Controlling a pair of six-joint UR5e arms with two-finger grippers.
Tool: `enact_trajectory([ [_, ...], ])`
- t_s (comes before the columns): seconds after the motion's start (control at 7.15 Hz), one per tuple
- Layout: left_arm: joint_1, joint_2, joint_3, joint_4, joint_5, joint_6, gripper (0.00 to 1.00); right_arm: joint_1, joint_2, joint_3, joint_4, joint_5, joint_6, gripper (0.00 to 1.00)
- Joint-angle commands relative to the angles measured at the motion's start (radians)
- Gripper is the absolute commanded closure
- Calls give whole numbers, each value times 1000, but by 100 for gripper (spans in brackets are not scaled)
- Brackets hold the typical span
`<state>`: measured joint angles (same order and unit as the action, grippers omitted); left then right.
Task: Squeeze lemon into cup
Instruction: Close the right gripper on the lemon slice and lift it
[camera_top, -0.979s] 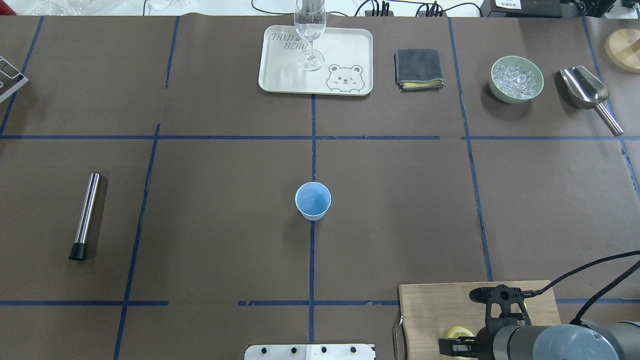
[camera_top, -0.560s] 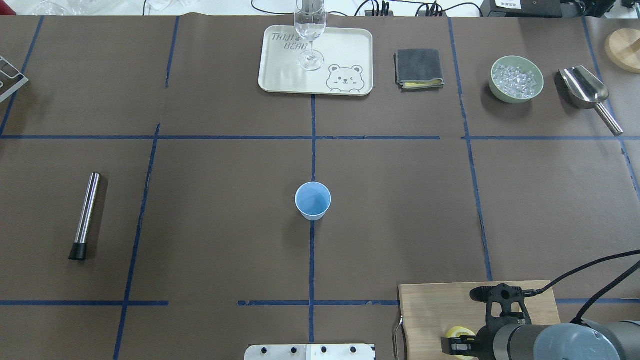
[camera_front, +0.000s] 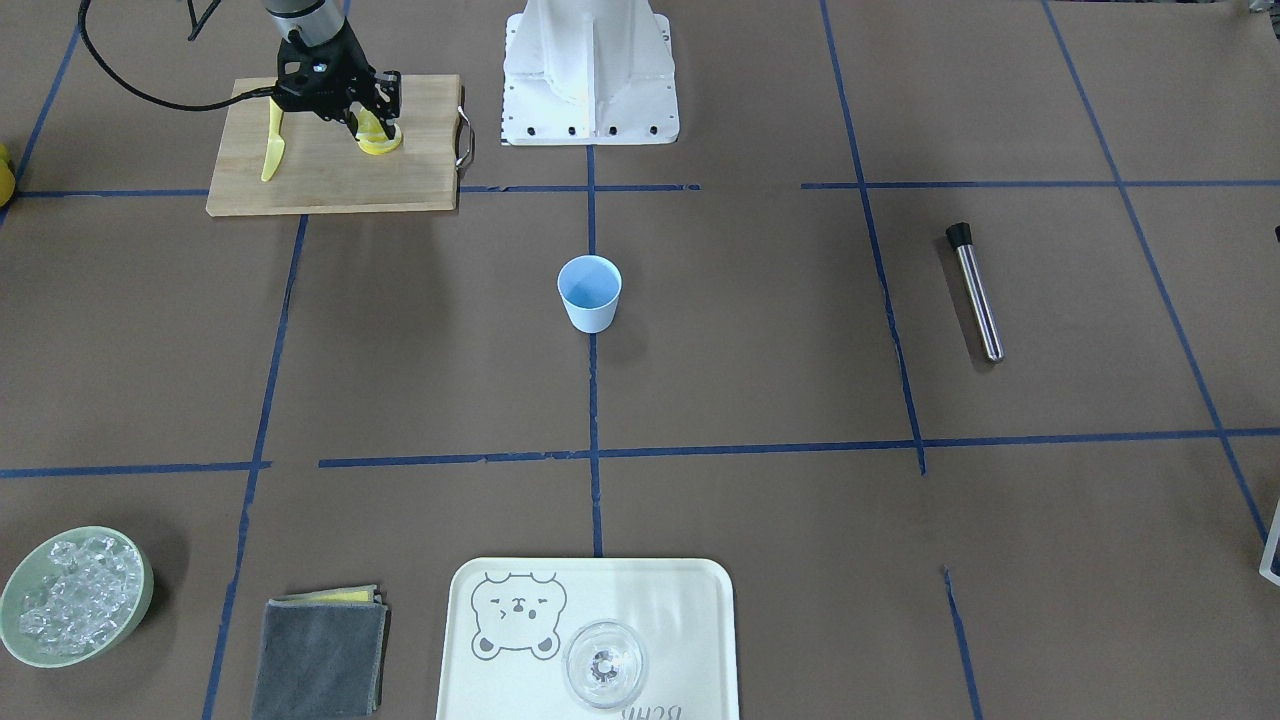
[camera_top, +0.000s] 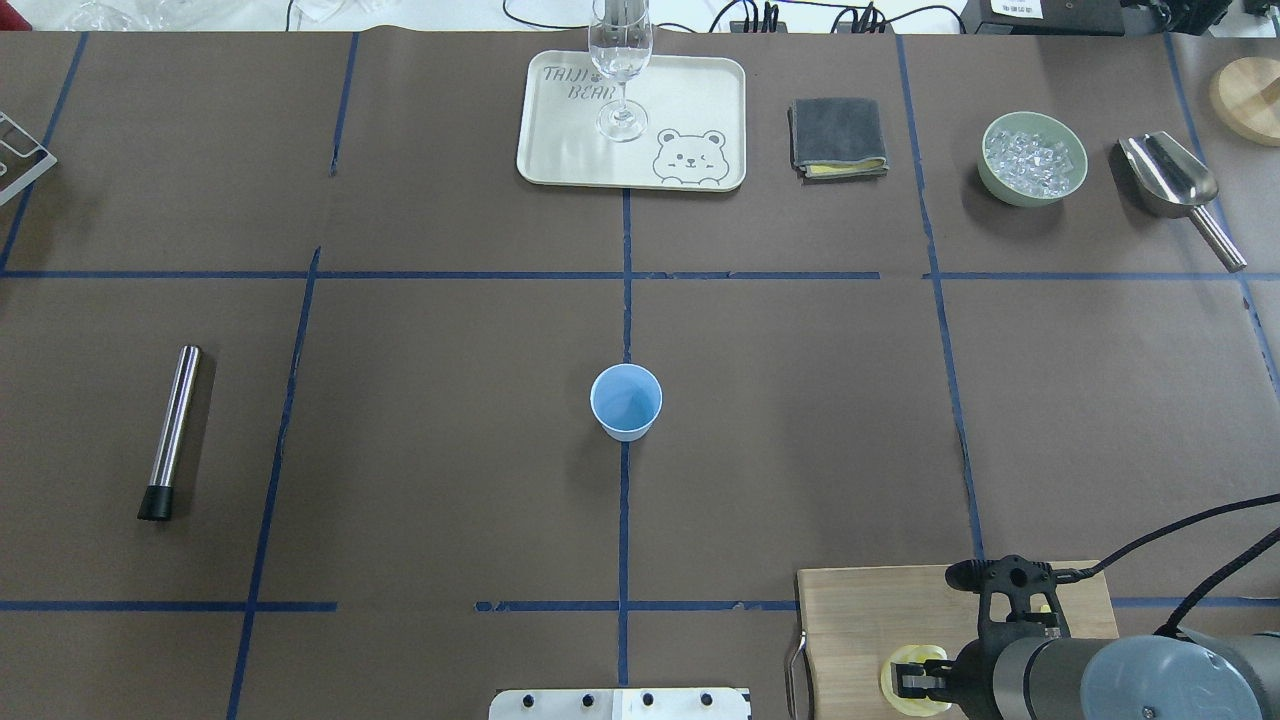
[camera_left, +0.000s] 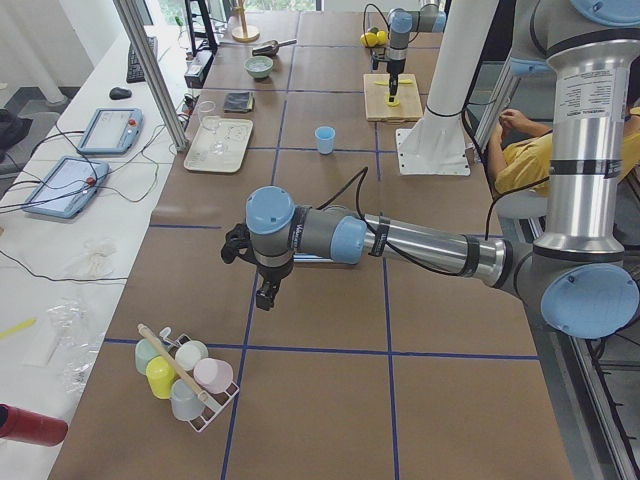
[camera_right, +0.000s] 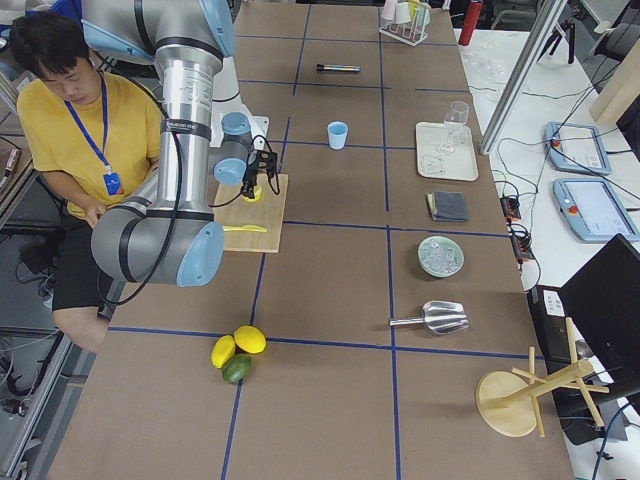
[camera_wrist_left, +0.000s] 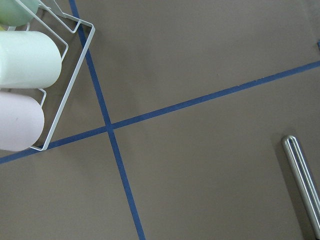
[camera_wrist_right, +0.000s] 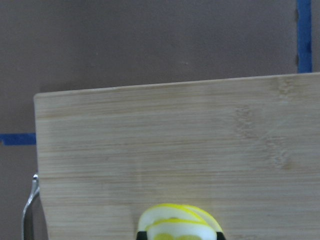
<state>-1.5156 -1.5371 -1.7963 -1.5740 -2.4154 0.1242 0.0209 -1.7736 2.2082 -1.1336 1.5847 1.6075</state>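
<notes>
The light-blue cup stands upright and empty at the table's middle; it also shows in the front view. The lemon is a yellow-rimmed slice on the wooden cutting board at the near right. My right gripper points down on it, with its fingers at either side of the slice, and looks shut on it. In the front view the gripper stands over the lemon. My left gripper hangs over the table's left end; I cannot tell whether it is open or shut.
A yellow knife lies on the board beside the gripper. A steel muddler lies at left. At the far edge stand a tray with a clear glass, a grey cloth, a green bowl of ice and a scoop.
My right gripper has shifted slightly and stayed over the lemon slice, with its fingers drawn in around it. The cup and everything else on the table have stayed still.
</notes>
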Motion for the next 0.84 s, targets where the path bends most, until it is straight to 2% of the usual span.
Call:
enact_trajectory([
  [0.0,0,0,0,0,-1,0,0,10,-7,22,0,1,0,49],
  [0.42,-2,2,-6,0,-1,0,0,51,-21,59,0,11,-1,49],
  [0.7,-2,2,-8,2,-1,0,0,102,34,64,0,33,-1,49],
])
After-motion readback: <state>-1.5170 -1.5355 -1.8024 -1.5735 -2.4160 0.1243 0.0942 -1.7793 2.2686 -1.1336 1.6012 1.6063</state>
